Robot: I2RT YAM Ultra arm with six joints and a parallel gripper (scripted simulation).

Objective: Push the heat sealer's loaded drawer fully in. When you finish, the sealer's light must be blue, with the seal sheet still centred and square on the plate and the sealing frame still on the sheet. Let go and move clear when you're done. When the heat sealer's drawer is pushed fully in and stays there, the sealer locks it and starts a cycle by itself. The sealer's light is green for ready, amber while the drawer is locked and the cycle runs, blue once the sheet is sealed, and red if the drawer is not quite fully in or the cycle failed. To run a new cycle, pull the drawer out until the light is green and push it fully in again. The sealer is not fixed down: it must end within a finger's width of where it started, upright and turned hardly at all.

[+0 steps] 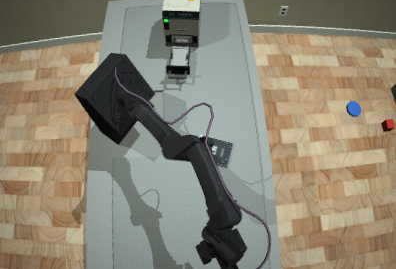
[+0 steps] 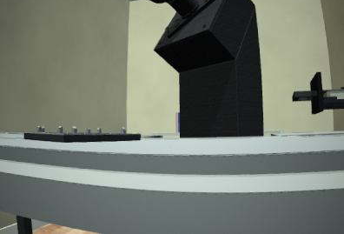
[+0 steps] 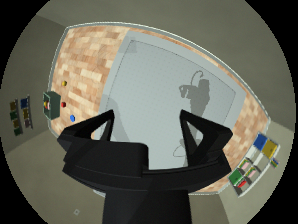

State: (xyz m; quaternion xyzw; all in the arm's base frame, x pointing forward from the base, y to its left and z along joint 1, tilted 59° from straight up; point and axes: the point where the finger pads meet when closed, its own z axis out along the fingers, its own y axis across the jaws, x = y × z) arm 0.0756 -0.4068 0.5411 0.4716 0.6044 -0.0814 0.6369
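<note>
At upper left of the top view, the dark six-joint arm [image 1: 200, 161] rises from its base and reaches toward lower right, cut off at the lower edge. Beside its elbow lies a small dark flat plate with studs [image 1: 221, 151]. The big black box-shaped pedestal carries the arm. Only the wrist view shows the black two-finger gripper [image 3: 147, 137]: released, fingers spread wide, nothing between them, grey table [image 3: 153, 76] beyond. At upper centre of the top view stands the cream box-shaped heat sealer [image 1: 182, 11] with a green light [image 1: 166, 20]; its drawer [image 1: 179, 63] sticks out toward the arm, well apart from the gripper. Sheet and frame too small to make out. Exterior view hides the sealer body; only a dark drawer end [image 2: 316, 94] shows at right edge.
</note>
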